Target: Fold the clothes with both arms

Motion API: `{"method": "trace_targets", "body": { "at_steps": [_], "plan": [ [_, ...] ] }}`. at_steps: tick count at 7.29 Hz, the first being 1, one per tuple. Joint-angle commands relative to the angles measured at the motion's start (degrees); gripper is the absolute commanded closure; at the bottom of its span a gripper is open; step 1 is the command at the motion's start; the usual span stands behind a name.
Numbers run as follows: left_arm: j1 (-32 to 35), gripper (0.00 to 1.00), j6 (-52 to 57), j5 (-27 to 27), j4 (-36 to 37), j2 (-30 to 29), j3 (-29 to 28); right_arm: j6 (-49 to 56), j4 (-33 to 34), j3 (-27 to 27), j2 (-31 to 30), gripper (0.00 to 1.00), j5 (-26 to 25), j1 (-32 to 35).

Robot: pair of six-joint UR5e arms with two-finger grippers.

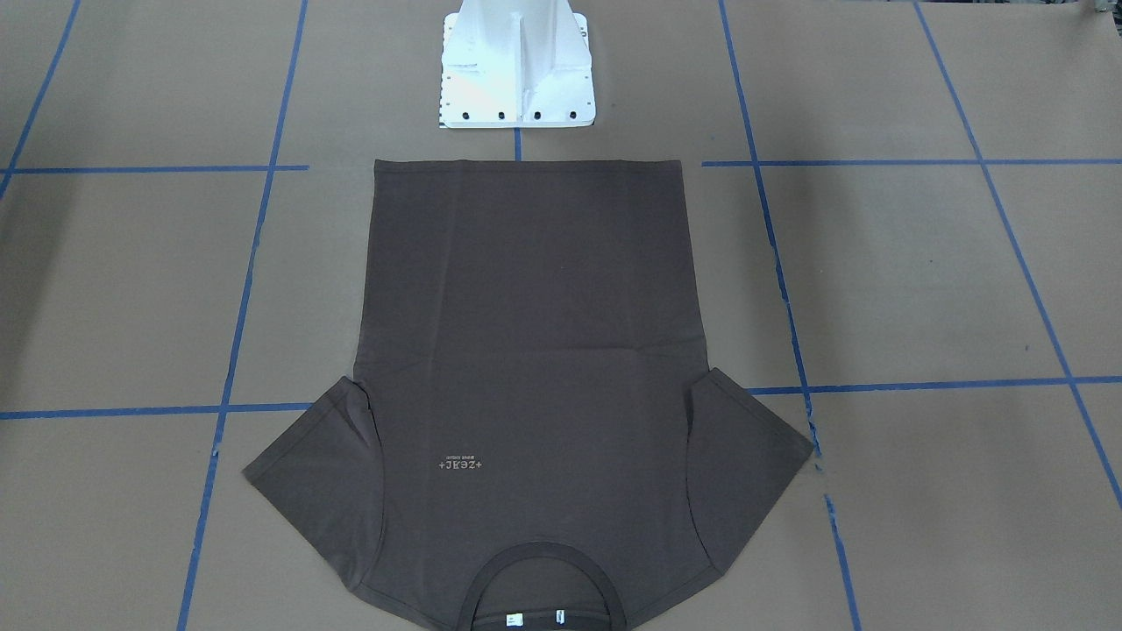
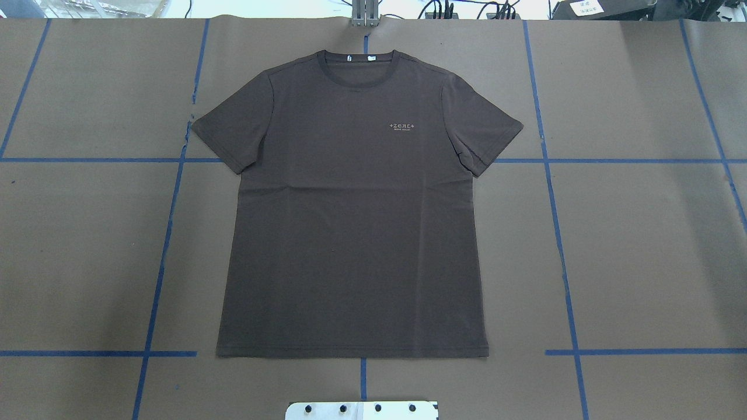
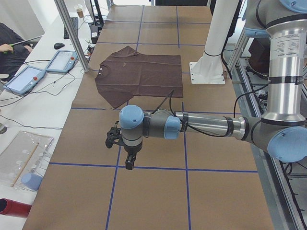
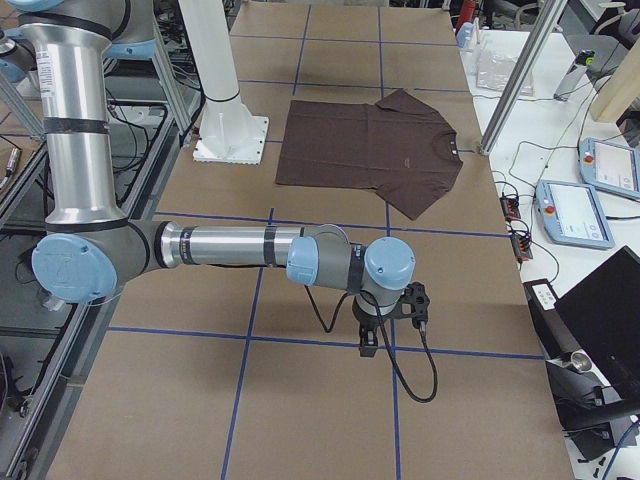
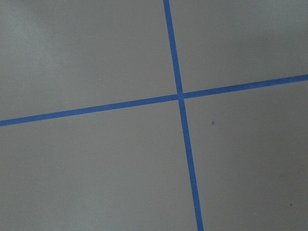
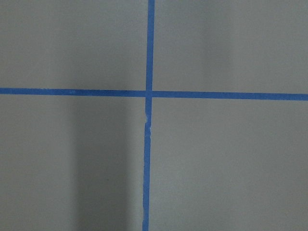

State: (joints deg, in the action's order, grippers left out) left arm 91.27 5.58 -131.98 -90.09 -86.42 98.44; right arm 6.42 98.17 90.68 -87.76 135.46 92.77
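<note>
Brown T-shirt (image 2: 350,221) lies flat, ready to fold. Well away from it hang the left gripper (image 3: 128,166) and right gripper (image 4: 366,346), out of the way. Spread or pressed together, I cannot tell.

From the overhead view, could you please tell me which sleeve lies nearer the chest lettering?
The sleeve on the robot's right: the lettering sits on that half, away from the other sleeve.

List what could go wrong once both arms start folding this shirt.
1. The T-shirt lies flat on the brown paper. The left tool or right tool, pinching its thin edge, might catch the paper or only one layer.
2. The hem lies near the white pedestal base, so reaching there looks cramped.
3. The sleeve on the robot's right shows a small crease, which could get folded in.
</note>
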Motion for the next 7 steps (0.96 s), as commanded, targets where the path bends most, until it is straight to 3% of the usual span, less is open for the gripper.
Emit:
{"method": "trace_targets", "body": {
  "at_steps": [1, 3, 4, 5, 6, 7],
  "plan": [
    [-0.04, 0.0, 0.04, -0.03, 0.0, 0.11, 0.0, -0.96, 0.0, 0.2, 0.49, 0.0, 0.07, -0.05],
    [-0.12, 0.0, -0.13, 0.32, -0.26, -1.1, 0.0, -2.38, -1.05, 0.03, 2.41, 0.0, 0.42, -1.01],
    [-0.04, 0.0, -0.05, -0.11, -0.35, -2.86, 0.78, -3.77, -6.45, -0.15, 2.6, 0.0, 1.2, -2.15],
    [-0.21, 0.0, 0.04, -0.2, -0.79, -4.79, 1.75, -9.87, -12.42, -1.45, 5.56, 0.0, 0.86, -6.6],
    [-0.39, 0.0, 0.04, -0.29, -1.14, -7.85, 1.5, -13.59, -14.05, -2.16, 8.02, 0.0, 0.6, -10.73],
    [-0.39, 0.0, -0.65, -0.99, -1.58, -7.27, 2.8, -14.84, -15.37, -4.43, 10.48, 0.0, 1.55, -12.95]
  ]
}}
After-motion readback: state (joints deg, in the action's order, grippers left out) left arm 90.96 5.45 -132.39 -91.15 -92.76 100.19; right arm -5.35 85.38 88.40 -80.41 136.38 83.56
